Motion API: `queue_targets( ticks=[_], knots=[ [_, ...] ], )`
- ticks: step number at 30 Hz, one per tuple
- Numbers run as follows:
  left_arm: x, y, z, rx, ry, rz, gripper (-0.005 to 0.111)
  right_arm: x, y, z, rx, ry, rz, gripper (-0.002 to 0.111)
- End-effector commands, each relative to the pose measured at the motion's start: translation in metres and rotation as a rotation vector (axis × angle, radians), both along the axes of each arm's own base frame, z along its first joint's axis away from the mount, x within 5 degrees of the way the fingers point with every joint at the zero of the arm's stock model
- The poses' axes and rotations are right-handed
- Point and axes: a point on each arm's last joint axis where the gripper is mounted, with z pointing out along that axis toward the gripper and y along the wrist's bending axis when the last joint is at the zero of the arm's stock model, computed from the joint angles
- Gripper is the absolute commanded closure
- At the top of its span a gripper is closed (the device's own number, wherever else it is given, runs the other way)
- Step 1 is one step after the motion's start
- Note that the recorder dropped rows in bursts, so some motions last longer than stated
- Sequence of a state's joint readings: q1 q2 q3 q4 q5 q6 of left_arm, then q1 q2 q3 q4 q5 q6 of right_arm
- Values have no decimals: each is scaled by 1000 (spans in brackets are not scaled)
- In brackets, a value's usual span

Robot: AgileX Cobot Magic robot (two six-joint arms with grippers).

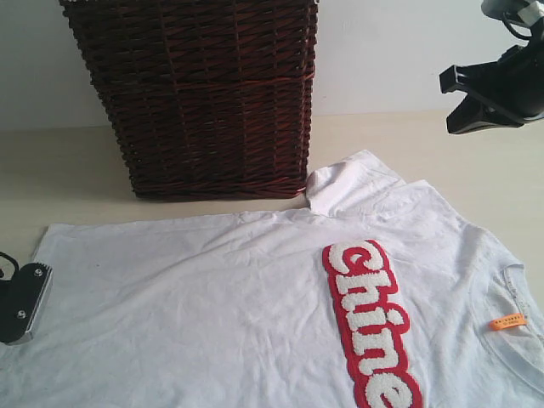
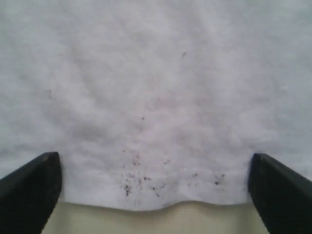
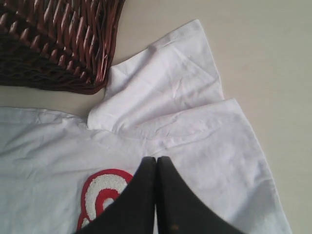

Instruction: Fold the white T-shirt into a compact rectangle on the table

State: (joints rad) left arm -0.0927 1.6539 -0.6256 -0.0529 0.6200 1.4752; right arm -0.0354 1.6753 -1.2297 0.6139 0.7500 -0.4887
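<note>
The white T-shirt (image 1: 212,289) lies spread flat on the cream table (image 1: 68,170), its red patch with fuzzy white letters (image 1: 370,323) facing up. One sleeve (image 1: 348,183) is creased beside the basket. My left gripper (image 1: 30,297) is low at the shirt's left edge. In the left wrist view it (image 2: 155,192) is open, its black fingers (image 2: 29,190) wide apart either side of the speckled hem (image 2: 146,180). My right gripper (image 1: 476,98) hovers high at the upper right. Its tips (image 3: 156,161) are pressed shut with nothing in them, above the shirt (image 3: 204,161) near the patch (image 3: 105,190).
A dark wicker basket (image 1: 212,93) stands at the back, its base next to the sleeve (image 3: 161,83). An orange label (image 1: 507,321) sits inside the collar at the right. Bare table shows to the basket's left and beyond the sleeve on the right (image 1: 476,170).
</note>
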Motion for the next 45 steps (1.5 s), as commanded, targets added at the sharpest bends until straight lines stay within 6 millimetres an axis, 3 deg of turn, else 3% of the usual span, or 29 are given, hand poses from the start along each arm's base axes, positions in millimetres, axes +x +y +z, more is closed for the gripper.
queue_targets(
  ticks=[1, 20, 27, 30, 33, 36, 39, 43, 45],
  knots=[
    [-4, 0, -6, -14, -1, 31, 2, -1, 1, -1, 3, 2, 10, 108],
    [-5, 3, -10, 14, 18, -24, 2, -1, 2, -1, -18, -14, 58, 108],
    [-5, 3, -10, 14, 18, -24, 2, -15, 5, 11, -77, -38, 227, 108],
    [-4, 2, -10, 12, 1, -22, 2, -29, 5, 22, -195, -54, 344, 108],
    [-3, 1, -10, -4, -8, 26, 2, -49, 6, 28, -450, -8, 546, 108],
    [-2, 0, -10, -11, -17, 49, 2, -67, 9, 21, -663, 114, 737, 105],
    [-1, 0, -10, -14, -25, 82, 2, -82, 14, -1, -733, 195, 938, 88],
    [-1, 0, -10, -17, -24, 103, 2, -92, 13, -35, -751, 185, 993, 38],
    [-1, 0, -10, -17, -24, 103, 2, -88, 11, -47, -832, 83, 981, 23]
  ],
)
